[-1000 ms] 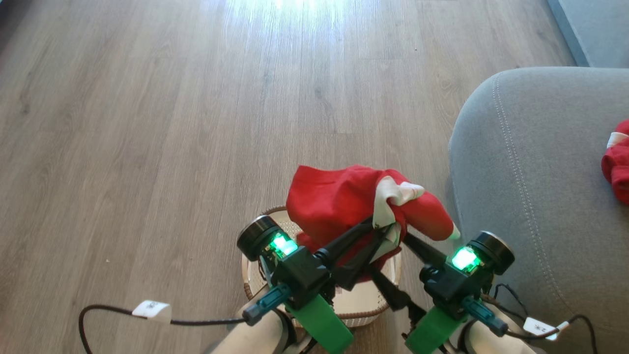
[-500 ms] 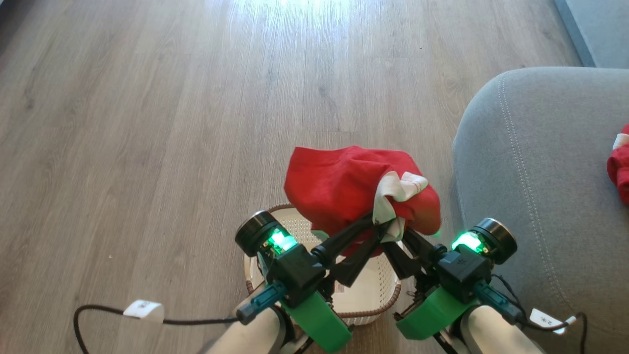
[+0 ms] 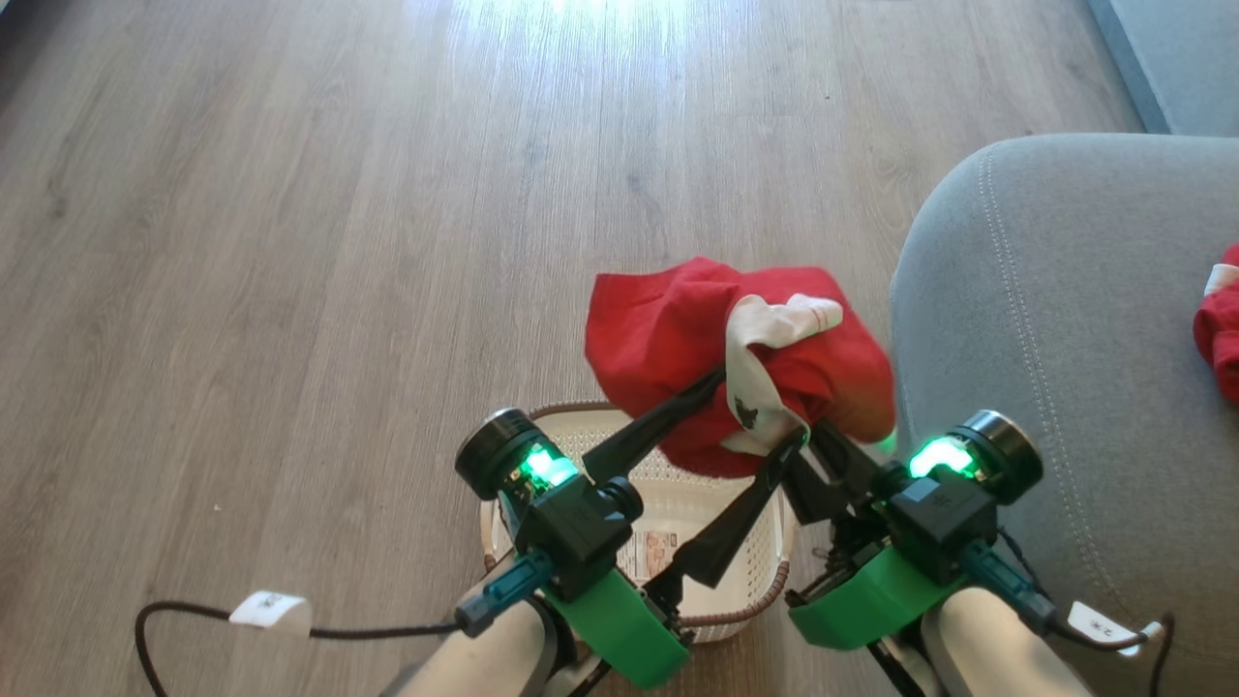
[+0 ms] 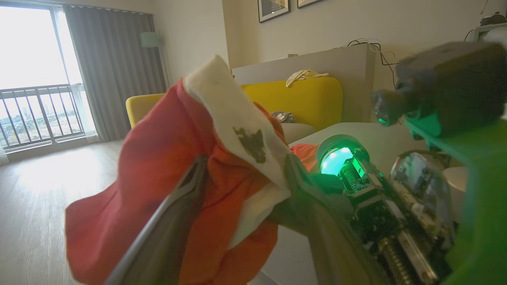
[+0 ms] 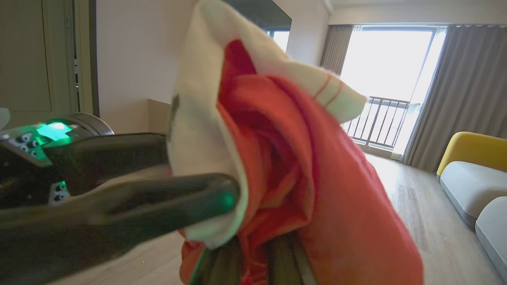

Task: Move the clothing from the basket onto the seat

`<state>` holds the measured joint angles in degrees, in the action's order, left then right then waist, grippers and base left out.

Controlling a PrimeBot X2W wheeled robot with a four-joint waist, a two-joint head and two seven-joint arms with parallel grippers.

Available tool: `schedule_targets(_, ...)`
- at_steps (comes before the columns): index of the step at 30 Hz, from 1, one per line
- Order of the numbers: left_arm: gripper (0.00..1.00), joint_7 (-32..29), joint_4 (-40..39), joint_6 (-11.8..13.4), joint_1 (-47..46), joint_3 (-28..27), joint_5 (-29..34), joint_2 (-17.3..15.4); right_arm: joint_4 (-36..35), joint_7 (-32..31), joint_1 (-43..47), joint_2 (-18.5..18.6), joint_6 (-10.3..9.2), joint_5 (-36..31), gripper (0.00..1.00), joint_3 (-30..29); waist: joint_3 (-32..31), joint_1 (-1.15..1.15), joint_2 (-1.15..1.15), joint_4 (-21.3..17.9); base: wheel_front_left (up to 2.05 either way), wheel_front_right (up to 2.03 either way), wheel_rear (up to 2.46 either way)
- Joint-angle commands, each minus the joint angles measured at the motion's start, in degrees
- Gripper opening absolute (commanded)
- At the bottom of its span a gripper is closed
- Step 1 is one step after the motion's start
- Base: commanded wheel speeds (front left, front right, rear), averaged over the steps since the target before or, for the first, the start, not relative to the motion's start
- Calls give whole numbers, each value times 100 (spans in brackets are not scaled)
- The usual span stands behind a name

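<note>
Here the right gripper (image 3: 818,440) is clamped tight on the red garment (image 3: 668,329) near its cream trim. The left gripper (image 3: 760,407) stands wide, a finger on either side of the cloth, not pinching it. The garment hangs above the basket (image 3: 586,440), which sits on the wooden floor (image 3: 290,290) just beside the grey seat (image 3: 1065,339). A second red garment (image 3: 1222,329) lies on the seat, at the head view's right edge.

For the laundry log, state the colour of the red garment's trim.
The trim is cream-white with two thin red stripes; clearest in the right wrist view.
</note>
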<state>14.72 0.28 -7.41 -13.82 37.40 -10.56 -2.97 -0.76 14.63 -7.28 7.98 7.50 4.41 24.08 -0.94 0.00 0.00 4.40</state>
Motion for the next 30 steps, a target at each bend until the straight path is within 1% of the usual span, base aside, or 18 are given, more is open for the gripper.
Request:
schedule_targets(1, 100, 28, -174, -2, -144, -210, 1, 9, -289, 37, -89, -65, -1, -36, 0, 19, -3, 0, 0, -1, 0, 0, 0)
schedule_targets(9, 100, 28, -156, -3, -125, -289, 41, 9, -504, 37, -99, -96, -1, -155, 0, -253, -22, 0, 0, -14, 0, 0, 0)
schedule_targets(18, 100, 28, -107, -5, 17, -441, 103, 9, -688, 37, -73, -173, -1, -254, 0, -703, -37, 0, 0, -57, 0, 0, 0)
schedule_targets(24, 100, 28, 34, -6, 113, -460, 177, 6, -789, 37, -53, -158, -1, -321, 0, -986, -33, 0, 0, -81, 0, 0, 0)
schedule_targets(30, 100, 28, 277, -7, 196, -356, 278, -129, -827, 37, -9, -130, -1, -405, 0, -1322, -40, 0, 0, -93, 0, 0, 0)
